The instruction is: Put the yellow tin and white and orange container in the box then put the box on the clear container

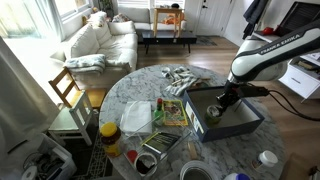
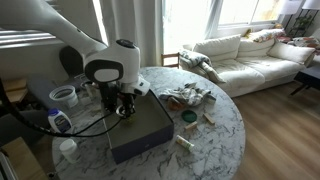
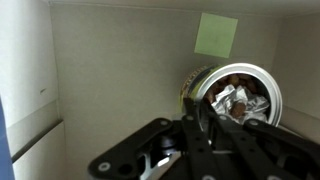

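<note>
The box (image 1: 245, 122) is a large, shallow, dark grey one on the round marble table, also seen in an exterior view (image 2: 145, 135). My gripper (image 1: 218, 103) reaches down into it in both exterior views (image 2: 125, 105). In the wrist view the gripper (image 3: 232, 118) is closed around the yellow tin (image 3: 238, 92), whose silvery top shows above the box's pale floor (image 3: 110, 70). The white and orange container (image 1: 268, 157) is a small white tub standing on the table outside the box (image 2: 67, 148). The clear container (image 2: 63, 97) stands beyond the box's end (image 1: 197, 172).
A green sticky note (image 3: 217, 35) lies on the box floor. A jar with a yellow lid (image 1: 110, 130), flat packets (image 1: 172, 112), a clear tray (image 1: 160, 148) and a crumpled cloth (image 1: 183, 78) crowd the table. A blue-labelled bottle (image 2: 57, 120) stands near the tub.
</note>
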